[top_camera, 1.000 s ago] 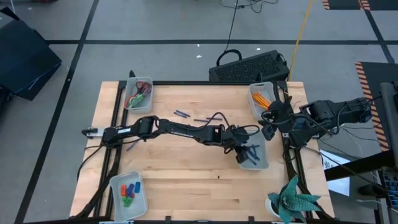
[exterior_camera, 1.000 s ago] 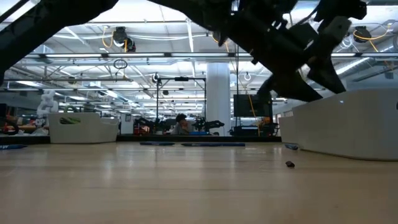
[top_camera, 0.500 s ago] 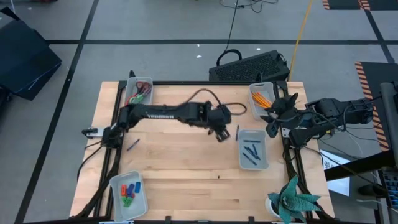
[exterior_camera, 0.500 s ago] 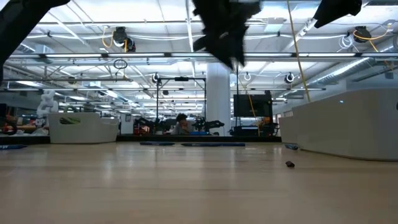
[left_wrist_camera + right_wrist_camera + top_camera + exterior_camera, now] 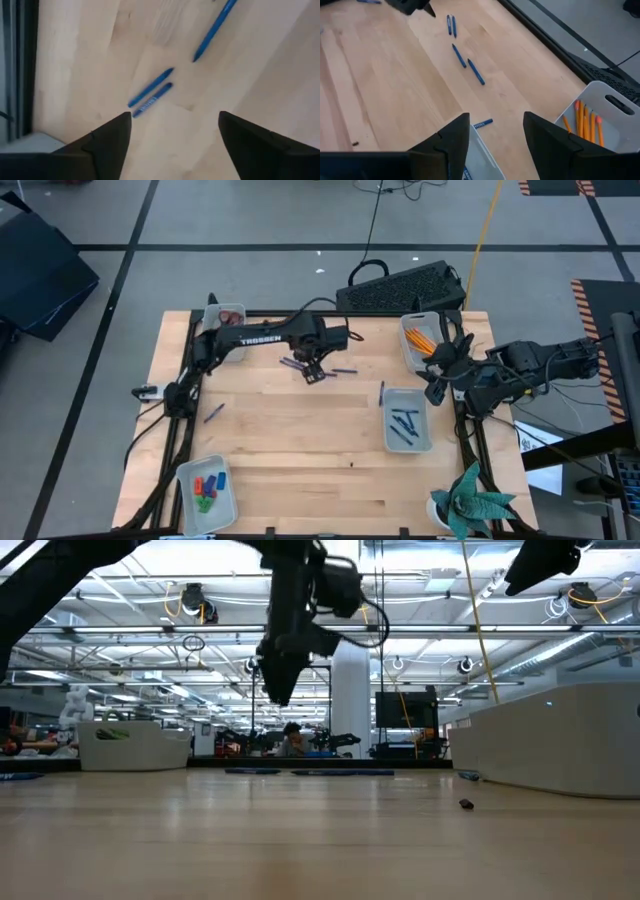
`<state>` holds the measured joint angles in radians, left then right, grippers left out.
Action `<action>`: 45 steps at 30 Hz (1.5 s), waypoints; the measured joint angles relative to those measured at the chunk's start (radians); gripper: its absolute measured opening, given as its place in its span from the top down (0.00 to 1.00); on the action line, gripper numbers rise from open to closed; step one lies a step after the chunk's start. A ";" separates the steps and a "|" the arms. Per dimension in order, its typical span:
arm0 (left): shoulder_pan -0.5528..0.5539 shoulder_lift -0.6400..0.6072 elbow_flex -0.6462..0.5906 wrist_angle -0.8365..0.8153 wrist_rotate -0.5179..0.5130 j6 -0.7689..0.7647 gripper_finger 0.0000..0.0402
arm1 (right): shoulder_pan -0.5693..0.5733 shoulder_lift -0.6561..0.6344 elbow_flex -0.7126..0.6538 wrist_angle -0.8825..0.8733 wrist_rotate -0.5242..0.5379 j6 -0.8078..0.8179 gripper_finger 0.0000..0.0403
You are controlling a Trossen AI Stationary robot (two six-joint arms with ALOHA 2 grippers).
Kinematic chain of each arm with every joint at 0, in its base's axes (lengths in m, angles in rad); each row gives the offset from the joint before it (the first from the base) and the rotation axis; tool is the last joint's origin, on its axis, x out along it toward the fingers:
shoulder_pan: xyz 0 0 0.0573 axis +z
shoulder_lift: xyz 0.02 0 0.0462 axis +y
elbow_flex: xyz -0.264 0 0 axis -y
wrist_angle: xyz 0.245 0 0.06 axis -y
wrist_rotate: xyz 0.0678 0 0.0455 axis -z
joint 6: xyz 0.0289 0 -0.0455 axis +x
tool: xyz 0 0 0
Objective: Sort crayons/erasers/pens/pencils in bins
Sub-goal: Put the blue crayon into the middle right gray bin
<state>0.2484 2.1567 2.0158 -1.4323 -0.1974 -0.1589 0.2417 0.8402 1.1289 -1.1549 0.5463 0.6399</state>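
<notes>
Two blue pens (image 5: 150, 93) lie side by side on the table under my left gripper (image 5: 175, 135), which hovers open above them near the far middle (image 5: 313, 372). A third pen (image 5: 215, 27) lies just beyond. More pens lie loose (image 5: 381, 392) (image 5: 213, 412). Several pens lie in the right bin (image 5: 408, 420). Orange pencils (image 5: 585, 117) fill the far right bin (image 5: 420, 340). The crayons (image 5: 207, 488) sit in the near left bin. My right gripper (image 5: 495, 135) hangs open between the two right bins (image 5: 437, 380).
A fourth bin (image 5: 222, 320) stands at the far left corner, partly under my left arm. A black case (image 5: 400, 285) lies beyond the far edge, and a green plant (image 5: 470, 500) stands at the near right corner. Bare wood lies in the table's middle and near side.
My left gripper has left the right bin of pens, risen, and swung toward the table's far left, ending above the pair of loose pens near the far middle.
</notes>
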 joint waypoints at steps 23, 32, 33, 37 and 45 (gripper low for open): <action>0.236 -0.194 -0.642 0.622 0.091 0.507 0.47 | -0.026 0.005 -0.230 0.293 -0.032 0.108 0.55; 0.245 -0.194 -0.648 0.629 0.172 0.648 0.58 | -0.026 0.006 -0.265 0.379 -0.106 0.143 0.55; 0.245 -0.194 -0.648 0.629 0.172 0.653 0.59 | -0.026 0.006 -0.265 0.379 -0.106 0.151 0.55; 0.245 -0.194 -0.656 0.631 0.199 0.660 0.59 | -0.026 0.006 -0.265 0.380 -0.106 0.158 0.55; 0.248 -0.197 -0.737 0.717 0.189 0.625 0.59 | -0.026 0.006 -0.265 0.383 -0.107 0.186 0.55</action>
<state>0.4961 1.9595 1.2793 -0.7157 -0.0086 0.4660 0.2157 0.8459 0.8635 -0.7722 0.4390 0.8257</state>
